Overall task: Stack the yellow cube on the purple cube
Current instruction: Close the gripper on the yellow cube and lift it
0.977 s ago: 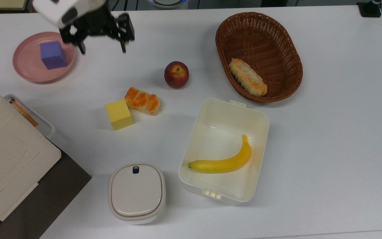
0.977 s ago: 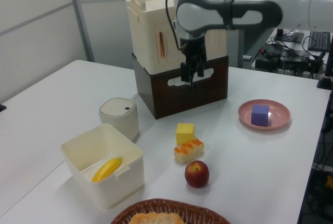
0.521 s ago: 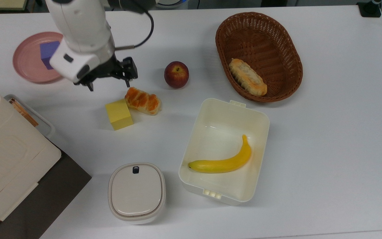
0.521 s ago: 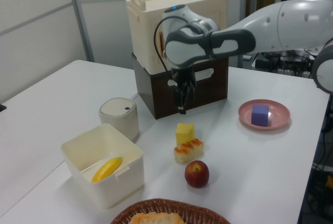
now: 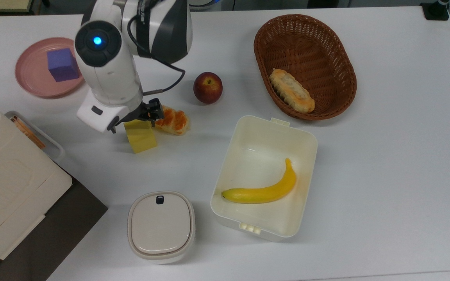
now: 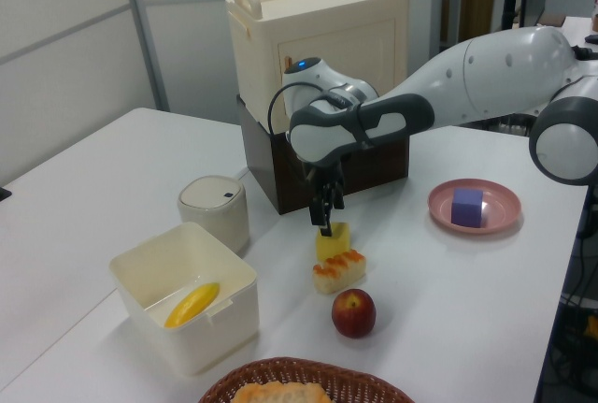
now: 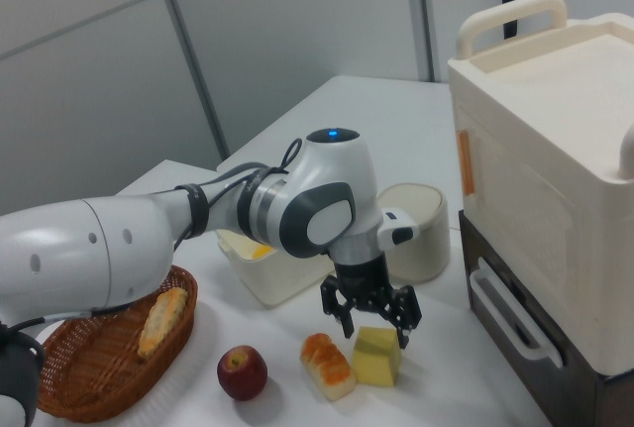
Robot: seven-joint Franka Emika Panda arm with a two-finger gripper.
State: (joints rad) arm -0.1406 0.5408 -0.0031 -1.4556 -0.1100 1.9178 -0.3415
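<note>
Right now the gripper (image 7: pixel 373 323) hangs spread wide just above the yellow cube (image 7: pixel 377 357), which sits on the desk (image 5: pixel 385 164) left of centre in the top view, touching or nearly touching an orange-glazed bread roll (image 5: pixel 172 119). The purple cube (image 5: pixel 62 64) waits on a pink plate (image 5: pixel 29 84) in the upper left of the top view, well apart. The likeliest trouble is the roll: the finger coming down on that side has little room and could land on the bread or shove it, twisting the cube out of square. A skewed grasp could then tip the stack on the plate. No readable writing or brand shows anywhere.
</note>
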